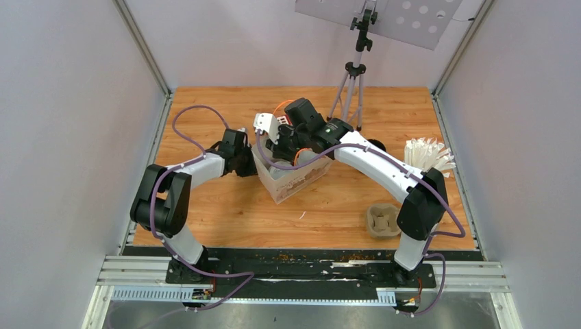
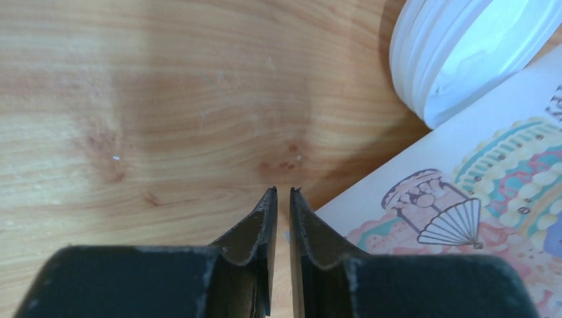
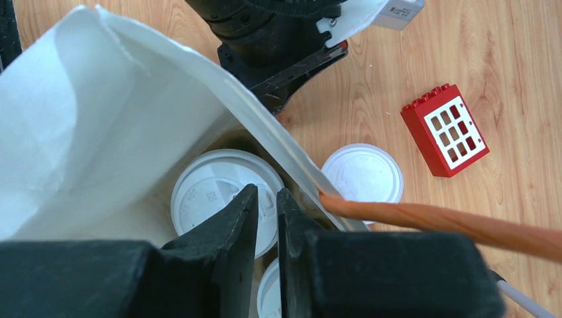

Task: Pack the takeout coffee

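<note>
Rising from 7 o'clock, the left arm folds toward the white paper bag at centre; the left end effector hangs low over the wood surface at the bag's 9 o'clock side, jaws a narrow slit apart, empty. From 5 o'clock the right arm arches over the bag; the right end effector, open slightly wider, gripping nothing, points into its mouth above a lidded takeout coffee. A second lid is cut off below the fingers. A short stack of loose lids lies just outside the bag wall.
</note>
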### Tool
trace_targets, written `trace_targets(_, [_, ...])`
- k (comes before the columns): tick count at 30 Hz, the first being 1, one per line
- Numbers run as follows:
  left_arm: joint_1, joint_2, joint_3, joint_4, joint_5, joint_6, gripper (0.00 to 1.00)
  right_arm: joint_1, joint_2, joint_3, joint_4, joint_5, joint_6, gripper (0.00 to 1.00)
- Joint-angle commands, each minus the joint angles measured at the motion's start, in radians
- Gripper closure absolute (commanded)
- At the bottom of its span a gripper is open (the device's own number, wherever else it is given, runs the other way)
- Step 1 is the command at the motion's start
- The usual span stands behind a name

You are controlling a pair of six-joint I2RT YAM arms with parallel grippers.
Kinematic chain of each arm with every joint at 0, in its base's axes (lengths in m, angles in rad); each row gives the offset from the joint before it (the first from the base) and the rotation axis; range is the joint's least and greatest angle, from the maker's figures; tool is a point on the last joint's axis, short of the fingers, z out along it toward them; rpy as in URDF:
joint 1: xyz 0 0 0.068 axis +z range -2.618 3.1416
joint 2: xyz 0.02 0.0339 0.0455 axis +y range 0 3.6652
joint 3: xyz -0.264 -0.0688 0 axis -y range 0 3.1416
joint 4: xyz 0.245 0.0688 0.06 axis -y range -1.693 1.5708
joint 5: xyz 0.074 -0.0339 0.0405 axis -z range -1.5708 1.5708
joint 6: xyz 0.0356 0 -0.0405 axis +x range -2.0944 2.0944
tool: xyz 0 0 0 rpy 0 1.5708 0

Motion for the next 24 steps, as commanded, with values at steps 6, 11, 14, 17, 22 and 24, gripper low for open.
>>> trace_targets(6, [-0.037, -0.090, -0.075, 0.004, 0.003, -0.014, 0.82, -0.007, -0.069, -0.015, -0.035, -0.011, 0.000, 0.81])
trace_targets(11, [-0.056, -0.129, -0.120, 0.014, 0.010, -0.026, 0.82, -0.007, -0.099, -0.035, -0.054, -0.020, 0.017, 0.79])
trace_targets(14, [-0.065, -0.145, -0.140, 0.013, 0.024, -0.034, 0.81, -0.007, -0.119, -0.049, -0.053, -0.023, 0.027, 0.76])
trace_targets(17, [-0.068, -0.167, -0.164, 0.014, 0.032, -0.044, 0.81, -0.006, -0.137, -0.052, -0.053, -0.022, 0.036, 0.73])
trace_targets(22, [-0.069, -0.208, -0.162, -0.030, -0.004, -0.021, 0.81, -0.010, -0.158, -0.044, -0.043, -0.013, 0.062, 0.72])
trace_targets(24, [-0.069, -0.227, -0.144, -0.059, -0.019, -0.009, 0.81, -0.010, -0.167, -0.037, -0.036, -0.007, 0.072, 0.71])
